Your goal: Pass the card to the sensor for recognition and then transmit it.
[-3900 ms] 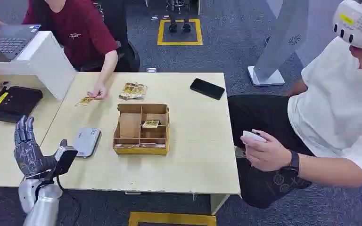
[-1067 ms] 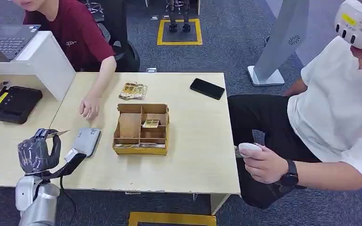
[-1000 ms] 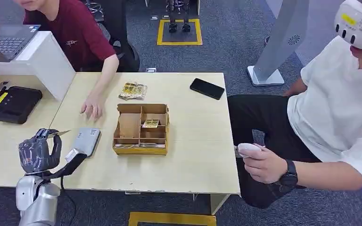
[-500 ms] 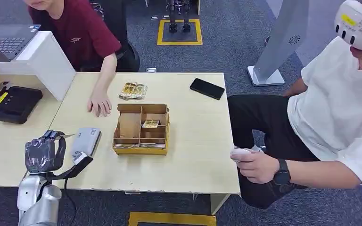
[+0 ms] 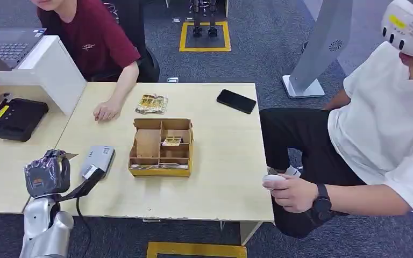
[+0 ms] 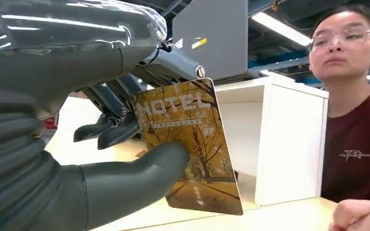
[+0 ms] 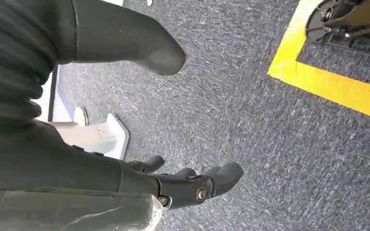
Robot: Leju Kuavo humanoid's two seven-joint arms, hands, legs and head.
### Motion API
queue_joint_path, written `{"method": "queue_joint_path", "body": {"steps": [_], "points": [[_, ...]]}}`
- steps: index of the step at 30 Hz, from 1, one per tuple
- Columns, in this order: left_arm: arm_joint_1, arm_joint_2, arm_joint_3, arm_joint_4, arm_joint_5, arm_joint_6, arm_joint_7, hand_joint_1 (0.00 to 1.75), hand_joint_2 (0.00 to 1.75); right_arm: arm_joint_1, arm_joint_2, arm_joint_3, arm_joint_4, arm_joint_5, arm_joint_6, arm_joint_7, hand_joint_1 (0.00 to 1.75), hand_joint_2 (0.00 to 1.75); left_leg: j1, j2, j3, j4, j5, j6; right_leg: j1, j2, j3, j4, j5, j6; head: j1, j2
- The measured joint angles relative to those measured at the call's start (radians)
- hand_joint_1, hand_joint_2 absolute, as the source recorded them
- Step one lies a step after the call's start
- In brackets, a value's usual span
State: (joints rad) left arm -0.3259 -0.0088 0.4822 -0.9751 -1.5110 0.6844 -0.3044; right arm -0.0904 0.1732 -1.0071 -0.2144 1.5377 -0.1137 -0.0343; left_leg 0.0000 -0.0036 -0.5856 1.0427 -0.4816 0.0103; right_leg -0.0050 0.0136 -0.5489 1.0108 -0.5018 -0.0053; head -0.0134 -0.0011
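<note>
My left hand (image 5: 47, 174) hovers over the table's front left corner, just left of the grey card sensor (image 5: 98, 160). It pinches a golden hotel card (image 6: 188, 144) between thumb and fingers; the card's edge (image 5: 68, 156) points toward the sensor. In the left wrist view the card stands upright with the thumb (image 6: 139, 173) pressed on its face. My right hand (image 7: 192, 185) hangs over grey carpet, fingers apart and holding nothing.
A cardboard divided box (image 5: 161, 146) with a card in it stands mid-table. A stack of cards (image 5: 151, 103) and a person's hand (image 5: 106, 110) lie behind it. A black phone (image 5: 236, 101) sits far right. A seated person (image 5: 387, 123) holds a controller.
My left hand went from open and empty to gripping the card, and came down beside the sensor. The person's hand left the card and now rests on the table.
</note>
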Motion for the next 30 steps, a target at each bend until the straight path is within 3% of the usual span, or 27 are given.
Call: {"method": "queue_joint_path", "body": {"steps": [25, 28, 30], "points": [[0.055, -0.016, -0.033, 0.017, 0.024, 0.0, -0.022, 1.75, 1.75, 0.0, 0.011, 0.0, 0.002, -0.003, -0.014, -0.001, 0.0, 1.75, 0.0, 0.0, 0.0, 0.0, 0.0, 0.0, 0.0, 0.0, 0.0, 0.0, 0.0, 0.0, 0.0, 0.0], [0.054, -0.02, -0.033, 0.018, 0.043, 0.0, -0.045, 1.75, 1.75, 0.0, 0.011, 0.0, 0.003, -0.002, -0.014, -0.001, 0.0, 1.75, 0.0, 0.0, 0.0, 0.0, 0.0, 0.0, 0.0, 0.0, 0.0, 0.0, 0.0, 0.0, 0.0, 0.0], [0.042, -0.024, -0.032, 0.038, 0.117, 0.0, -0.099, 1.75, 1.75, 0.0, 0.011, 0.0, 0.003, -0.003, -0.012, -0.002, 0.0, 1.75, 0.0, 0.0, 0.0, 0.0, 0.0, 0.0, 0.0, 0.0, -0.001, 0.0, 0.0, 0.0, 0.0, 0.0]]}}
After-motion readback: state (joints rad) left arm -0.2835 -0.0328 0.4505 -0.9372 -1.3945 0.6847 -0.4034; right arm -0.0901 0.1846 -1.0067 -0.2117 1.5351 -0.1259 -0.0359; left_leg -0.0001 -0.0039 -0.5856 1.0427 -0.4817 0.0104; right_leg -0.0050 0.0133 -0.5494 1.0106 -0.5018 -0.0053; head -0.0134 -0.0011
